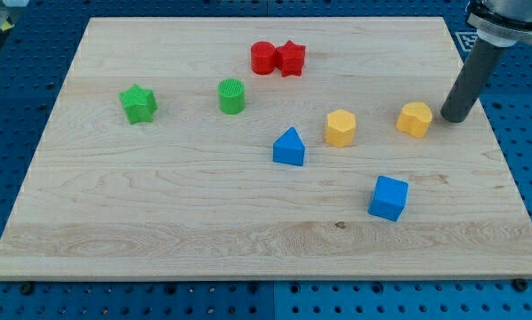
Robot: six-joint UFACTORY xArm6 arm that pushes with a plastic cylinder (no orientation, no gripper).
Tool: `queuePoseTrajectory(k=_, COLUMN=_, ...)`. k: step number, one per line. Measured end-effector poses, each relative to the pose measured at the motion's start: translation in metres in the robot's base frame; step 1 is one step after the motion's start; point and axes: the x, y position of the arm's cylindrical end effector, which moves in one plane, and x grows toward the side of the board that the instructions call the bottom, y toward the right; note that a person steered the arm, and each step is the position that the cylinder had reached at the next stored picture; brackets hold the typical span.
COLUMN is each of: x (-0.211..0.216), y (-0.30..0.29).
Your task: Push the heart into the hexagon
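Observation:
The yellow heart (415,118) lies right of the board's centre. The yellow hexagon (341,127) lies a short way to its left, with a gap of bare wood between them. My tip (452,118) rests on the board just right of the heart, close to it; I cannot tell whether they touch. The dark rod rises from the tip toward the view's top right.
A blue triangle (289,148) sits left of the hexagon and a blue cube (389,197) below it. A red cylinder (263,57) and red star (291,59) touch near the top. A green cylinder (232,96) and green star (139,104) lie at left.

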Motion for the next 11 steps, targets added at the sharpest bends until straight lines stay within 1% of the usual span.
queuePoseTrajectory(k=1, x=0.004, y=-0.001)
queuePoseTrajectory(k=3, x=0.006, y=-0.043)
queuePoseTrajectory(k=5, x=0.006, y=-0.044)
queuePoseTrajectory(k=6, x=0.006, y=-0.072)
queuePoseTrajectory(k=7, x=0.006, y=-0.087)
queuePoseTrajectory(k=8, x=-0.001, y=-0.113)
queuePoseTrajectory(k=9, x=-0.007, y=-0.126)
queuePoseTrajectory(k=11, x=0.002, y=-0.048)
